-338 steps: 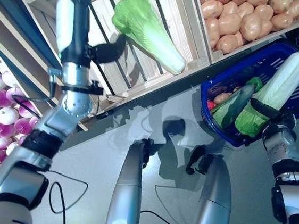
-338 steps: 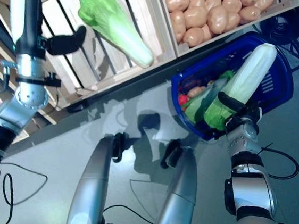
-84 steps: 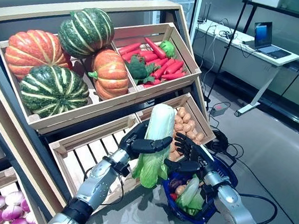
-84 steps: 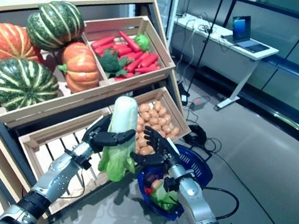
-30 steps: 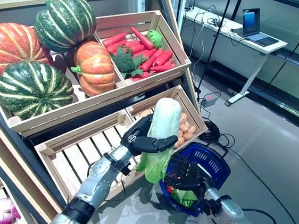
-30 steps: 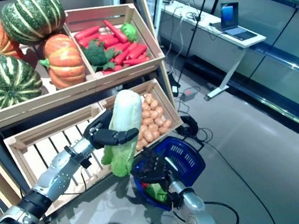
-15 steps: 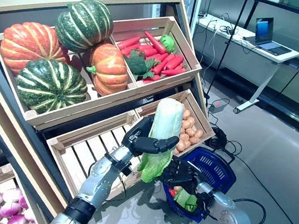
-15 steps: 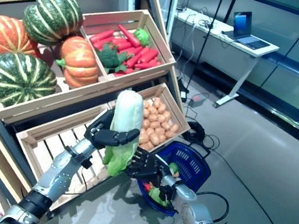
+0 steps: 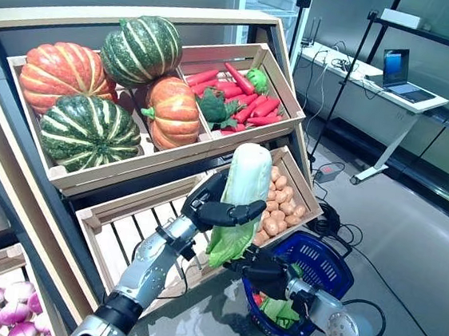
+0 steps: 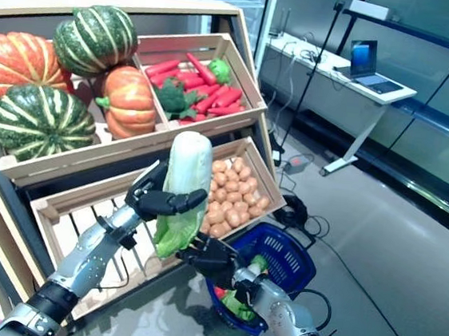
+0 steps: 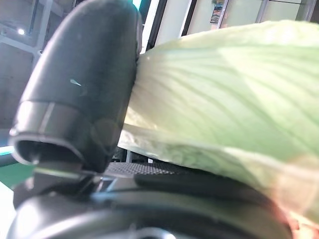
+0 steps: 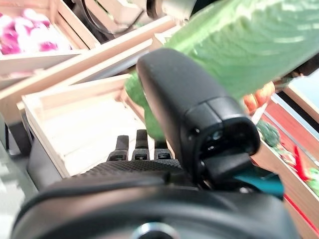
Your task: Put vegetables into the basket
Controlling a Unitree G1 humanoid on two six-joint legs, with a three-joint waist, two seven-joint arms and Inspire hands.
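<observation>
Nearest the robot, the right robot hand point(image 10: 213, 261) reached up with its fingers spread and straight, holding nothing, its fingertips just under the leafy lower end of the napa cabbage point(image 9: 241, 198). Below and to the right of that hand sat the blue basket point(image 9: 320, 262) on the floor, already holding some green and red vegetables point(image 9: 276, 308).

Just above, the left robot hand point(image 9: 214, 208) held the cabbage with fingers and thumb curled round its middle; the left wrist view showed the thumb pressed against the pale leaf. The cabbage stood nearly upright, white stem end up, green leaves hanging down, in front of the potato crate point(image 9: 281, 198).

The basket lay down and to the right of the cabbage, so the long axis would probably have to tip over toward it. The right hand was nearer the basket, and a handover looked likely.

Farther back, the pumpkins point(image 9: 96, 90) filled the upper crate.
</observation>
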